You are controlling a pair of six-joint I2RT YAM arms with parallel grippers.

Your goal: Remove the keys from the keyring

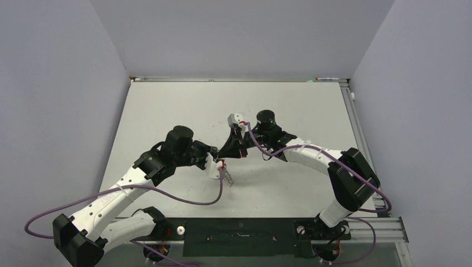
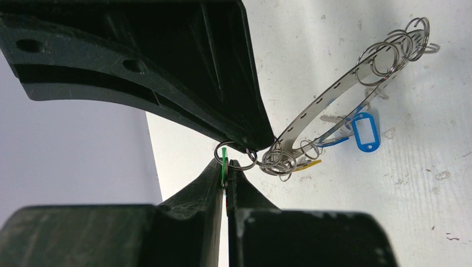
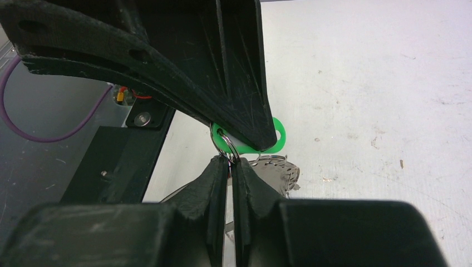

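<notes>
The left pincer (image 2: 225, 169) is clenched on a green tag (image 2: 224, 160), which is seen edge-on as a thin strip between its tips. It is met tip to tip by the right pincer (image 3: 230, 162), which is clenched on a small split ring (image 3: 225, 146) threaded through that tag. From this meeting point the keyring (image 2: 334, 90), a flat perforated silver band, is stretched away over the counter (image 2: 389, 211). In the left wrist view its long axis is laid from lower left to upper right, and it is viewed so obliquely that a narrow oval is seen. Small wire rings are bunched at both its ends. The keys (image 2: 337, 133) are gathered along the band with a blue tag (image 2: 364, 132) and a yellow tag (image 2: 308, 164); their blades are hard to make out. Whether the band is touching the counter cannot be told. In the right wrist view most of the green tag is hidden behind the left pincer, and the band is largely cut off by the right fingers.
</notes>
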